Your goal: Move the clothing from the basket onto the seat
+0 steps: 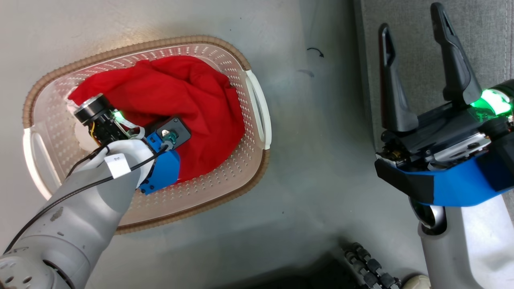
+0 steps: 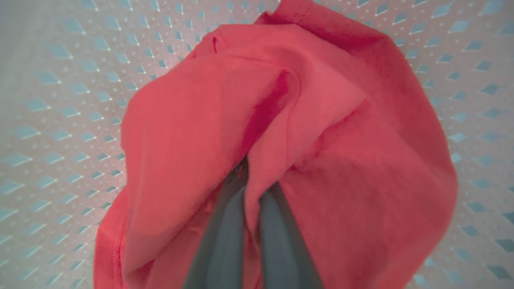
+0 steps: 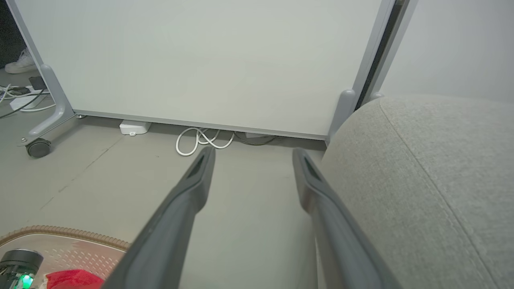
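At the right edge of the head view we see the grey seat, and the floor to its left carries the basket, apart from the seat. The red clothing lies crumpled inside the basket. The left end effector reaches down into it, fingers nearly together, pinching a fold of the clothing. The right end effector hovers beside the seat, fingers wide, holding nothing
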Tool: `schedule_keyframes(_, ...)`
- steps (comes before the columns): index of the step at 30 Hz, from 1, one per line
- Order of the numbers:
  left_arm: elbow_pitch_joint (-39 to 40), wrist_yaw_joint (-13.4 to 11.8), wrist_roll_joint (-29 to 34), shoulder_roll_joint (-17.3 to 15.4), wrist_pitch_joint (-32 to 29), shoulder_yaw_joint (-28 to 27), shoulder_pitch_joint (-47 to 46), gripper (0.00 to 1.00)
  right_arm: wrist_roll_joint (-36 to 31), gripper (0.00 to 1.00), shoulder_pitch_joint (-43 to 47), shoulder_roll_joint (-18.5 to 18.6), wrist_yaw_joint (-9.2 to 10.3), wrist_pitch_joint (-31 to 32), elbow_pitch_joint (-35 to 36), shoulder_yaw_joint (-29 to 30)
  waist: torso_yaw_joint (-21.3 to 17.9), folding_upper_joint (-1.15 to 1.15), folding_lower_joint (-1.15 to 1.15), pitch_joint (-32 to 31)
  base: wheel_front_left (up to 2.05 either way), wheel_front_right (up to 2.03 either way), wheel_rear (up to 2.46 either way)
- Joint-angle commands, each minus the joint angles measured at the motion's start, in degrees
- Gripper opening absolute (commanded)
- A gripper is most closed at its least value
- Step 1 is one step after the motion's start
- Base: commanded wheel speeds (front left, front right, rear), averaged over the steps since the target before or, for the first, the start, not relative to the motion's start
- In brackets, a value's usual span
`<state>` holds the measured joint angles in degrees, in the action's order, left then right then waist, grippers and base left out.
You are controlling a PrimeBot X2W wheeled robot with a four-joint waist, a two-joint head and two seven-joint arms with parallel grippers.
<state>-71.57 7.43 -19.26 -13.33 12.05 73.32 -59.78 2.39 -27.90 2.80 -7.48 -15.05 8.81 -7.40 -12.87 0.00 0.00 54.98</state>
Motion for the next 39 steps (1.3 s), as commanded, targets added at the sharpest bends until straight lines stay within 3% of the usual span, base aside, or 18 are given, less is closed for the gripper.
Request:
schedule_keyframes(1, -0.2, 0.1, 0.0, 0.3, 0.4, 0.2, -0.5, 0.00, -0.4, 1.00, 0.2, 0.2, -0.03, -0.2, 0.3, -0.2, 0.3, 0.00, 0.00, -0.3, 0.00, 0.00, 0.00)
schedule_keyframes(16, 2.3, -0.4, -2.9, 2.5, 3.2, -1.2, 0.7, 0.00, -0.9, 1.00, -1.1, 0.2, -0.03, -0.2, -0.7, 0.5, 4.2, 0.00, 0.00, -6.3, 0.00, 0.00, 0.00)
schedule_keyframes(31, 13.4, -2.2, -1.8, -0.5, 3.2, -7.1, 7.1, 0.00, -0.1, 1.00, 0.8, 0.2, -0.03, -0.2, -4.0, 1.8, 7.0, 0.00, 0.00, -15.9, 0.00, 0.00, 0.00)
schedule_keyframes(39, 17.9, -1.8, -1.4, -0.6, 3.2, -11.5, 11.2, 0.00, -0.2, 1.00, 3.4, 0.2, -0.03, -0.2, -5.7, 2.8, 8.8, 0.00, 0.00, -22.0, 0.00, 0.00, 0.00)
